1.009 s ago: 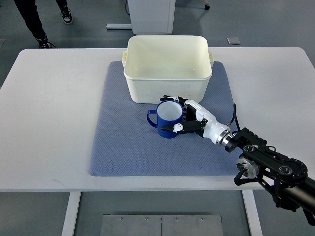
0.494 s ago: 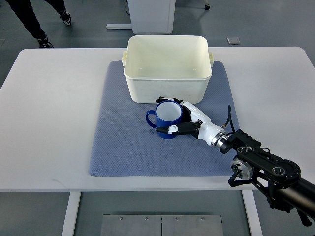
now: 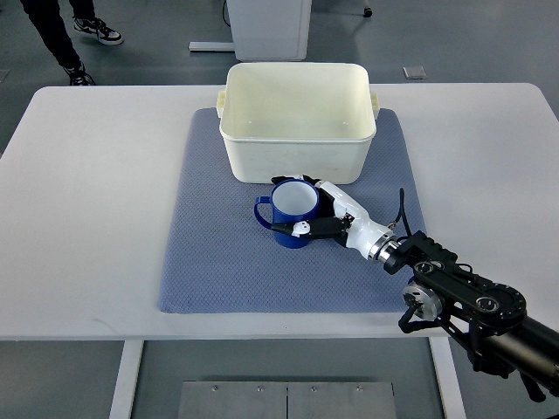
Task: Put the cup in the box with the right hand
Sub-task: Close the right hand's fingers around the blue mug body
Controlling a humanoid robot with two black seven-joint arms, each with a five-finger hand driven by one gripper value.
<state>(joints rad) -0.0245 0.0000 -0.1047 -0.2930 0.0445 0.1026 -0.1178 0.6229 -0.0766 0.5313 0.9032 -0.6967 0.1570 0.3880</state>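
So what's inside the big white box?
Nothing that shows: the white box looks empty, with only its pale bottom visible. Its near wall hides a strip of the bottom. The blue cup is outside, on the mat, held by the right hand.

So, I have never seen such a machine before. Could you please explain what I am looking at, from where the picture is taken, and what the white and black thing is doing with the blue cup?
The camera looks down steeply from the robot's own side. The black arm entering from the right ends in a white hand with fingers, the right hand. Its fingers are curled around the blue cup, which stands upright on a blue-grey mat. Just behind the cup is an empty cream box, also on the mat. All this rests on a white table. The left arm is not visible. At the top edge, a person's legs show on the floor.
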